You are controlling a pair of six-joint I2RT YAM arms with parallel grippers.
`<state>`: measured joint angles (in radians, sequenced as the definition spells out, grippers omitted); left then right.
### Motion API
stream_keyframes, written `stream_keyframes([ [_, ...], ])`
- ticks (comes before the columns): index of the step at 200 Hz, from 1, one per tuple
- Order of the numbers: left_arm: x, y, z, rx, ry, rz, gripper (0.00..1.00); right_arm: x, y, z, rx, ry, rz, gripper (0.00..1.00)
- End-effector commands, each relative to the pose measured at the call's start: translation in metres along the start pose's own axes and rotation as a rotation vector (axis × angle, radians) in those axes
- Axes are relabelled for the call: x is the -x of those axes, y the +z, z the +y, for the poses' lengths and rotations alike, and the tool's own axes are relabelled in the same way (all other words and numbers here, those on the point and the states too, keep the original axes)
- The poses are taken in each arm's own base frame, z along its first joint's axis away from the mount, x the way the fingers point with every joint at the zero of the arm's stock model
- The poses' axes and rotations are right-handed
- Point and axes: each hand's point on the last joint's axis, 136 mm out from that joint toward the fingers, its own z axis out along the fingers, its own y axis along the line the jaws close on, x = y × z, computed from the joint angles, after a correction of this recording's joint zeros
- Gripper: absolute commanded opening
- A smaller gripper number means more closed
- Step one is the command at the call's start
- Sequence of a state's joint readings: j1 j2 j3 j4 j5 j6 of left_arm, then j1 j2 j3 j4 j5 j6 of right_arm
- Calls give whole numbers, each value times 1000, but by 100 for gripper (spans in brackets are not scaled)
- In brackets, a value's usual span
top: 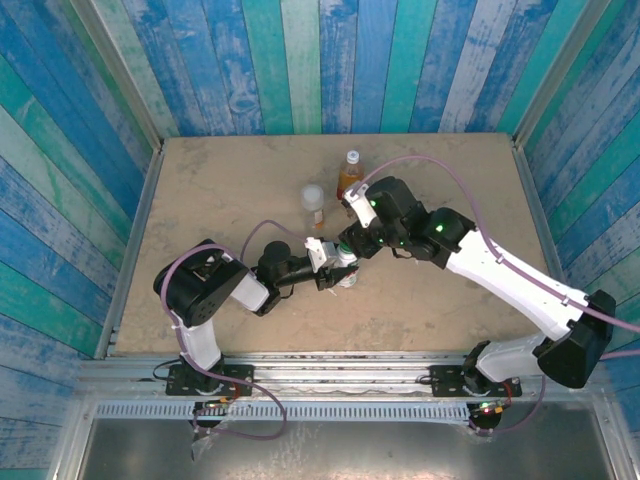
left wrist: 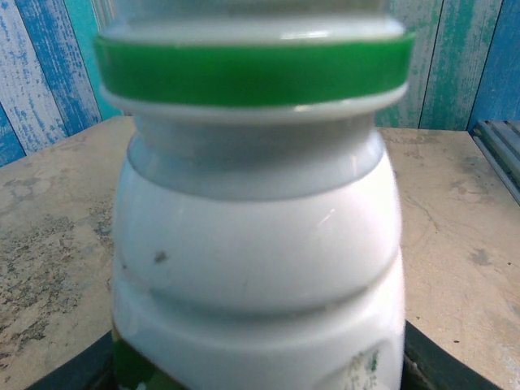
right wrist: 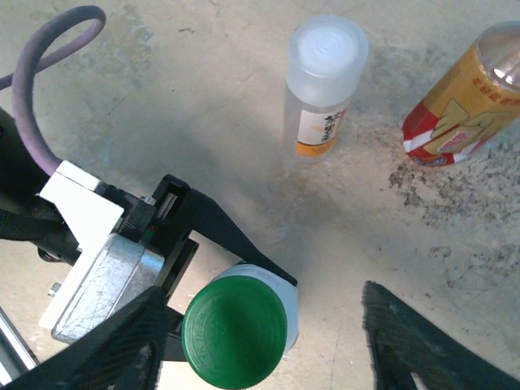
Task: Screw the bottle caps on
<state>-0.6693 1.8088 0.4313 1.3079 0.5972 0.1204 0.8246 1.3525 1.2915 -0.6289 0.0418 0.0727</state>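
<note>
Green cap, lower centre, seated on white bottle clamped by left gripper; right gripper spread apart around it.

Beige table: short clear bottle, amber bottle, white bottle standing upright.

Lighting: bright, even, diffuse, supplied from overhead.
Shadows: soft, faint-edged, cast on table.
Glare: small highlight noted on amber bottle top; mild sheen on green cap.
Focus: white bottle rendered blurred at close range; wall boards sharper.
Overhead view: slightly grainy.
</note>
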Motion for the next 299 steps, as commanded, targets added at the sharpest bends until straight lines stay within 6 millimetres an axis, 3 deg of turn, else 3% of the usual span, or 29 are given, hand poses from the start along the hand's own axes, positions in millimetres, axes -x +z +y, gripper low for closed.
stream_keyframes([
  [1,-17,-3,-7,-22,-32,78,56,-6,4,-5,-18,21,7,56],
  [61,-17,-2,-8,-24,-33,79,56,-26,20,0,16,11,95,42],
  [138,-19,-2,-8,-23,-36,86,56,-33,16,1,51,73,114,37],
  [183,-18,-1,-7,-27,-37,82,56,-27,4,0,78,126,53,49],
  [222,-18,-2,-8,-29,-36,81,56,-17,1,-2,82,133,19,48],
  [299,-17,-2,-8,-31,-32,79,56,-38,21,-5,105,166,97,28],
])
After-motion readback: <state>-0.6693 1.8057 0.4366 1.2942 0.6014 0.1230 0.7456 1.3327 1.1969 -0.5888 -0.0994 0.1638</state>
